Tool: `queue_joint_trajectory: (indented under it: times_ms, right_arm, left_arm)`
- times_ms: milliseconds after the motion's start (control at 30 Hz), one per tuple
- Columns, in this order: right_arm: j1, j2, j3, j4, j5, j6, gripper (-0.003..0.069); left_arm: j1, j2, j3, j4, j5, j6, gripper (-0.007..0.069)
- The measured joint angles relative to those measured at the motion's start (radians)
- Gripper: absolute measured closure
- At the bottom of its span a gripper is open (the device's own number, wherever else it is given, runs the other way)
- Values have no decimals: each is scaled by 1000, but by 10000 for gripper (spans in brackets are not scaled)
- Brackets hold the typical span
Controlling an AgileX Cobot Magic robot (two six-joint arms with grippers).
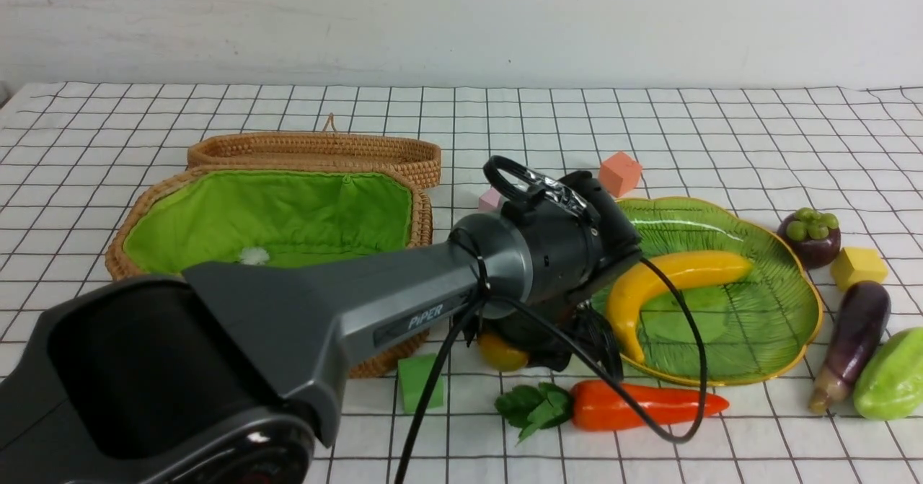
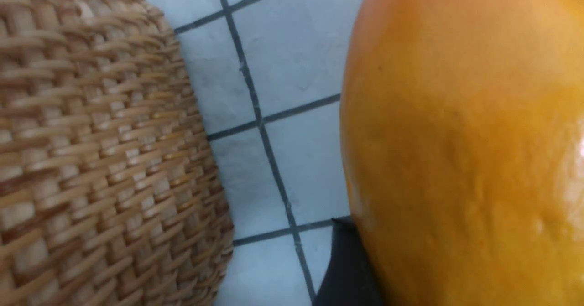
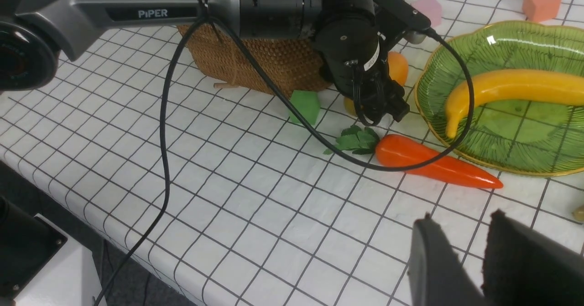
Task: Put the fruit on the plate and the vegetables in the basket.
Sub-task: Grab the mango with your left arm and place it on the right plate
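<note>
Fingers (image 2: pixel 346 269) of left gripper (image 3: pixel 381 112) down at the mango (image 2: pixel 456 151); clamped or not, cannot tell. Mango plump, glossy orange-yellow, on checked cloth (image 1: pixel 721 138) between basket (image 1: pixel 423 217) and plate (image 1: pixel 800 282). Right gripper (image 3: pixel 463 221) slightly parted, empty.

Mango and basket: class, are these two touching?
Apart. Left wrist view shows checked cloth between mango and basket.

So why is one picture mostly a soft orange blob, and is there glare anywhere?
Left wrist view: the mango sits so close it fills half the frame, slightly soft, with a white glare patch at its edge. Right wrist view: a bright highlight on the plate.
</note>
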Motion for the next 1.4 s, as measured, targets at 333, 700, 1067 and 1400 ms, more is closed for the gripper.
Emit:
queue_joint_trajectory:
  times_ms: [333,700,1067,1400]
  right_arm:
    - [0,0,0,7,0,0,458]
    - [0,0,0,0,-55,0,454]
    - [0,0,0,-47,-47,58,449]
    - [0,0,0,-297,-9,293,444]
  left_arm:
    - [0,-49,-21,5,84,13,123]
    - [0,-107,-263,-484,-90,586,123]
    - [0,85,-299,-663,-348,896,123]
    - [0,98,-300,-653,-408,901,41]
